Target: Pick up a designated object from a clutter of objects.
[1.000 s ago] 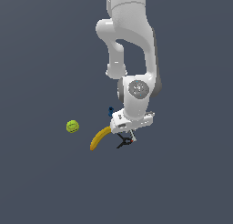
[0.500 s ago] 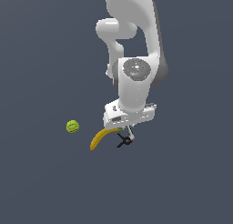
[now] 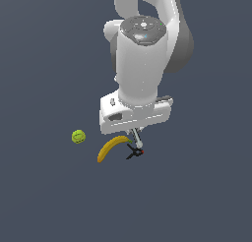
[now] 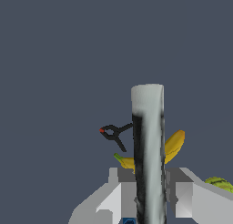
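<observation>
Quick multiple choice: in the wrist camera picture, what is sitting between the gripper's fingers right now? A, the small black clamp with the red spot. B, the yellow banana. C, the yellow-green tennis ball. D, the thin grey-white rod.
D: in the wrist view the thin grey-white rod stands between the fingers of the gripper, while the yellow banana, the small black clamp with the red spot and the yellow-green tennis ball lie on the floor beyond.

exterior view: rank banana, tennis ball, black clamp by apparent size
1. banana
2. tennis ball
3. black clamp, though it looks close to the ball in extent, so the last two are unsure.
</observation>
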Motion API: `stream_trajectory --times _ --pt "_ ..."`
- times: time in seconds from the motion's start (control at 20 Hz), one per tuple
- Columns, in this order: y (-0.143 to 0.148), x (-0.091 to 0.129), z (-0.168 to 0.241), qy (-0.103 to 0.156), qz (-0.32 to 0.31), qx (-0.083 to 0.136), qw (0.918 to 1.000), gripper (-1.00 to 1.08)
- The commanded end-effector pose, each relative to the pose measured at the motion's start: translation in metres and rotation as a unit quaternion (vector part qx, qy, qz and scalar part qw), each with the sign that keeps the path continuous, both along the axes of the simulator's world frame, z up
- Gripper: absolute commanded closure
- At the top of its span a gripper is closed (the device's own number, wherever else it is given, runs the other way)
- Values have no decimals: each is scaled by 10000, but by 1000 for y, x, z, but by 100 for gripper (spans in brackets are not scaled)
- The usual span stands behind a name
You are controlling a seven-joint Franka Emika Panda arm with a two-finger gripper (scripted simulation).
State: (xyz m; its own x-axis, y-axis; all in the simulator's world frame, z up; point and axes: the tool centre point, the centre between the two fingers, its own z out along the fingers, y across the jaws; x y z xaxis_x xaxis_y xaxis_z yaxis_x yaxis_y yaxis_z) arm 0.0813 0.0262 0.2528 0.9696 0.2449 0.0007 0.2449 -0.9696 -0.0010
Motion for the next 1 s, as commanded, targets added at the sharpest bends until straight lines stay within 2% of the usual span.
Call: stream_trajectory --times 0.0,0.45,0.95 --pt "-6 8 24 4 1 0 10000 108" --pt "-22 34 92 3 -1 -2 10000 108" --pt "-31 50 129 2 -2 -5 10000 108"
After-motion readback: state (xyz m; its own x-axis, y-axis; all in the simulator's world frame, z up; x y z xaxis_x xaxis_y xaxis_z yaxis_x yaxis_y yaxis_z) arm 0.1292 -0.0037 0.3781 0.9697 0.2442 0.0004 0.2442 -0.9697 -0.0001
